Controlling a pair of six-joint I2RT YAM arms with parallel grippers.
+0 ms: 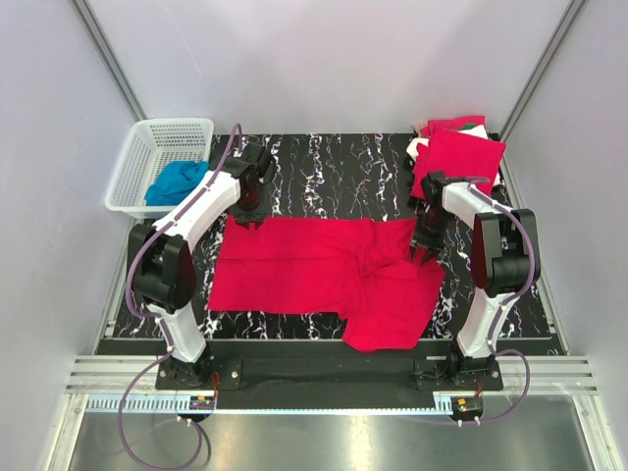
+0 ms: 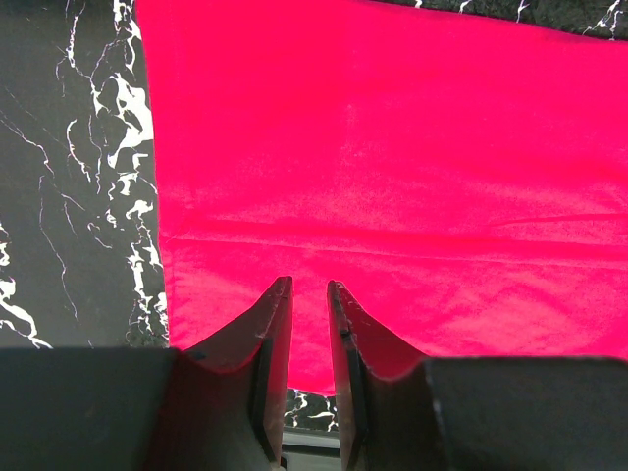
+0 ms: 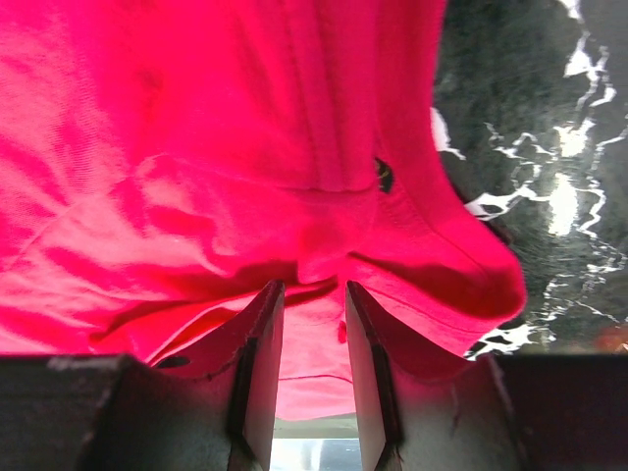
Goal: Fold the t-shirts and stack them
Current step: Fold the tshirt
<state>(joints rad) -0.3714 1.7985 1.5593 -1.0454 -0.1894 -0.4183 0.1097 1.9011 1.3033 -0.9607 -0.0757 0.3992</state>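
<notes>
Red shirt (image 1: 314,265) spread mid-surface (image 1: 324,169), right side rumpled; folded stack (image 1: 459,152) at far right corner. Right end effector (image 1: 425,247) is part open over a bunched fold at the shirt's right edge. Left end effector (image 1: 245,216) over far-left hem, fingers nearly together (pinching or not, can't tell). Fabric looks light and limp, will drape and drag; best held at hem corners

Red t-shirt (image 1: 314,265) — black, white-veined table (image 1: 324,177).
</notes>
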